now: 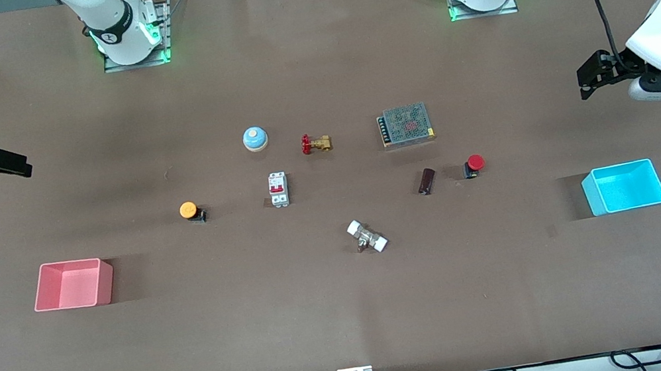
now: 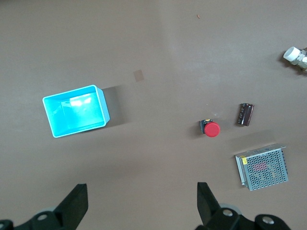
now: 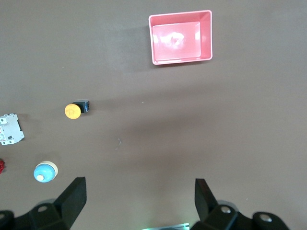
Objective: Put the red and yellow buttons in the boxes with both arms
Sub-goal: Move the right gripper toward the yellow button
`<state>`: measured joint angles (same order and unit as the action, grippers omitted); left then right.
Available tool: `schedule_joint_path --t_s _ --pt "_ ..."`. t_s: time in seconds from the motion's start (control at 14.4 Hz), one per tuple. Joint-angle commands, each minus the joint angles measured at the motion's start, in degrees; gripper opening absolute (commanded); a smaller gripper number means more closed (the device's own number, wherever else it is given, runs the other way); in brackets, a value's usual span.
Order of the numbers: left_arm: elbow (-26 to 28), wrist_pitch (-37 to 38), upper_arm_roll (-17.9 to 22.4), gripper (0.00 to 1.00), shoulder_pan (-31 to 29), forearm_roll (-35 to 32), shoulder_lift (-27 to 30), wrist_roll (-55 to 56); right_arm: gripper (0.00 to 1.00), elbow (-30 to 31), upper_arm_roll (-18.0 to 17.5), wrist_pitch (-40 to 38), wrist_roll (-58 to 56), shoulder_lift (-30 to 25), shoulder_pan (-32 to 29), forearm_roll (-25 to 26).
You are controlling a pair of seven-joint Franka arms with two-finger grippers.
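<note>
We place all from the breaker (image 1: 278,189) | first button (image 1: 192,210) beside it toward the right arm's end, first box (image 1: 73,283) farther that way and nearer the front camera | bell (image 1: 255,138), valve (image 1: 315,143), power supply (image 1: 406,125) farther from the camera | fitting (image 1: 367,236) nearer | capacitor (image 1: 427,181), second button (image 1: 473,165), second box (image 1: 624,186) toward the left arm's end

Both arms wait raised at their own ends of the counter, left gripper (image 1: 586,81) and right gripper (image 1: 18,167) spread wide, holding nothing.
</note>
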<state>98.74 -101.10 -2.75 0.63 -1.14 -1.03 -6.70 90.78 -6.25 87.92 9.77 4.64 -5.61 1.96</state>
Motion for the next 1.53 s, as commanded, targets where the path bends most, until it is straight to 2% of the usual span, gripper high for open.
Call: schedule_joint_path --t_s 0.0,0.28,0.49,0.76,1.46 --pt "0.93 -0.33 -0.42 1.00 -0.46 1.14 1.12 0.02 1.00 -0.25 0.00 0.23 0.08 -0.07 0.08 -1.08" --pt "1.02 -0.33 -0.33 1.00 -0.46 1.14 1.12 0.02 1.00 -0.34 -0.08 0.23 -0.36 0.28 -0.01 -1.34" --pt "0.93 -0.33 -0.33 1.00 -0.46 1.14 1.12 0.02 1.00 -0.34 -0.08 0.49 -0.45 1.33 0.08 -3.36" --pt "0.93 -0.33 -0.33 1.00 -0.46 1.14 1.12 0.02 1.00 -0.07 -0.44 1.46 -0.54 1.86 2.01 -1.96" --pt "1.02 -0.33 -0.42 1.00 -0.46 1.14 1.12 0.02 1.00 1.50 -0.43 1.54 -0.63 2.39 2.18 -2.04"
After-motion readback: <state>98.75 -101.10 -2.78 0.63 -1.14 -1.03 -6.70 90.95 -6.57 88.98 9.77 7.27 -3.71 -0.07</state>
